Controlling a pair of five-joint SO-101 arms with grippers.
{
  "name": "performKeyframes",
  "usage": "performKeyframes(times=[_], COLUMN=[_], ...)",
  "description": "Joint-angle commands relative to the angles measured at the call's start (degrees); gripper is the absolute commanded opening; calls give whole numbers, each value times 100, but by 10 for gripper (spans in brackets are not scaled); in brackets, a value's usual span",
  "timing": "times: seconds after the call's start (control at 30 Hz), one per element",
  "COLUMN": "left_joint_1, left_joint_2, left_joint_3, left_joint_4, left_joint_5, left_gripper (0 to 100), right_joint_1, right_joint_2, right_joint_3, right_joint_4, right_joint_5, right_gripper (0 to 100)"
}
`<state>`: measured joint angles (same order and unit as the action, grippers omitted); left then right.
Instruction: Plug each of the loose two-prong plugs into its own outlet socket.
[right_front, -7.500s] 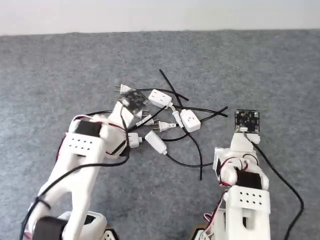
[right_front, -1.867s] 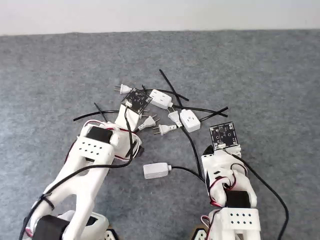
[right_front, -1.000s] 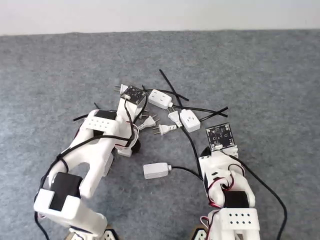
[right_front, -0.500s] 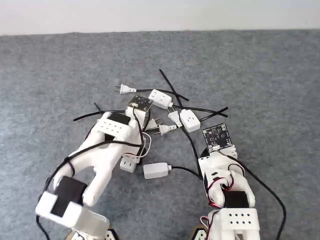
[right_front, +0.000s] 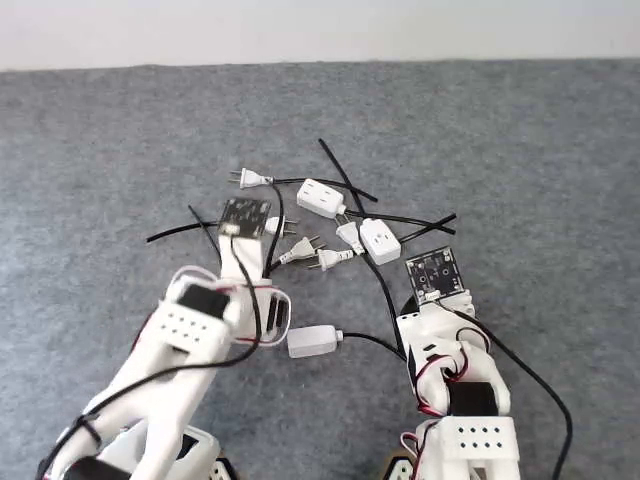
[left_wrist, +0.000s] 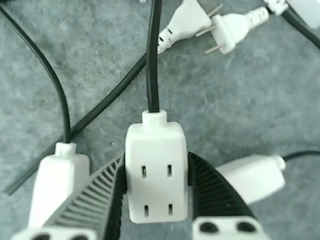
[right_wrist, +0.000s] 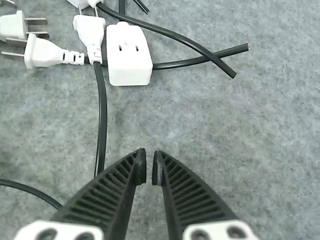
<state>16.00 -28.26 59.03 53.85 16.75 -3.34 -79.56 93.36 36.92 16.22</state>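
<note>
My left gripper (left_wrist: 156, 172) is shut on a white outlet socket (left_wrist: 157, 150) with a black cord, its slots facing the left wrist camera. In the high view that gripper (right_front: 272, 316) is beside an oblong white socket (right_front: 313, 342). Two loose white plugs (left_wrist: 187, 20) (left_wrist: 232, 32) lie just beyond, prongs toward each other. My right gripper (right_wrist: 148, 167) is shut with nothing in it, low over the carpet. Ahead of it lie a square white socket (right_wrist: 128, 54), a plug (right_wrist: 42, 52) and black cords.
Grey carpet (right_front: 520, 150) covers the table. A further socket (right_front: 320, 197) and a plug (right_front: 250, 178) lie at the far side of the cord tangle. Another white cord end (left_wrist: 55, 175) lies beside my left fingers. Bare carpet spreads right and left of the tangle.
My left arm has swung back and slightly to the right and closed its gripper on the socket, its wrist turning. The right arm has kept still over the last second.
</note>
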Motion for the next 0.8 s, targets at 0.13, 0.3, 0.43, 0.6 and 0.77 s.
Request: performKeyframes(times=[0.13, 0.3, 0.43, 0.6, 0.77], left_joint_1=[44, 35, 9, 26, 35], left_joint_2=[-299, -290, -290, -281, -290], left_joint_3=[541, 549, 576, 611, 611], left_joint_4=[-818, -818, -809, -642, -466], left_joint_5=[1213, 1231, 1213, 1222, 1240], left_gripper=[15, 15, 16, 136, 321], right_joint_1=[-22, -22, -22, -22, -31], right_joint_2=[-75, -75, -75, -75, -75], right_joint_3=[-70, -70, -62, -62, -62], right_joint_4=[-171, -171, -171, -171, -171], right_joint_5=[70, 70, 70, 70, 70], right_gripper=[33, 34, 35, 35, 35])
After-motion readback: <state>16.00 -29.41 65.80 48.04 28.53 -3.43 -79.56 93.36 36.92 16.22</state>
